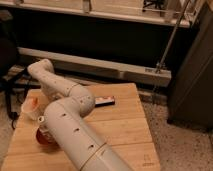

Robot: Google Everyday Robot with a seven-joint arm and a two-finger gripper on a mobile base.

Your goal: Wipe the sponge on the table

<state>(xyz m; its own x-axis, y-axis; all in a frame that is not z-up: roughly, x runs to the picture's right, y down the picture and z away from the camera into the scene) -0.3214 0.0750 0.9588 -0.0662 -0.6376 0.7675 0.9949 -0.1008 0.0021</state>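
The light wooden table (125, 130) fills the lower half of the camera view. My white arm (70, 115) rises from the bottom edge, bends over the table's left half and ends in a joint near the far left corner (41, 71). The gripper is hidden behind the arm's own links, somewhere over the left of the table. The sponge is hidden from view.
A flat dark bar with a reddish stripe (105, 101) lies near the table's far edge. A red bowl (42, 138) peeks out beside the arm at the left. A small white and orange object (31, 107) stands at the left edge. A dark cabinet (192, 85) stands to the right.
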